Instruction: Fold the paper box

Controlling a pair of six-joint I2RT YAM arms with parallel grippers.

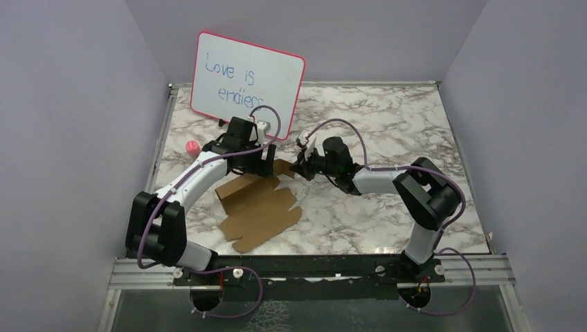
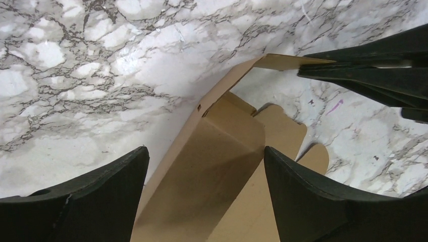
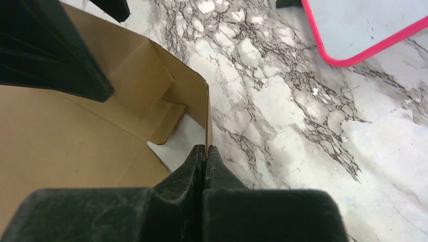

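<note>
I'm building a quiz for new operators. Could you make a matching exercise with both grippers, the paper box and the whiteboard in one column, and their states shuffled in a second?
Column one:
1. left gripper
2. right gripper
3. paper box
4. whiteboard

Column two:
A. propped up at the far edge of the table
B. shut on the edge of a flap
C. open, astride a raised panel
D. partly folded, mostly lying flat

Pairs: 1-C; 2-B; 3-D; 4-A

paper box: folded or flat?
Partly folded. The paper box has side walls raised at its far end, the near part lying flat; the right claw pinches one raised flap.
</note>
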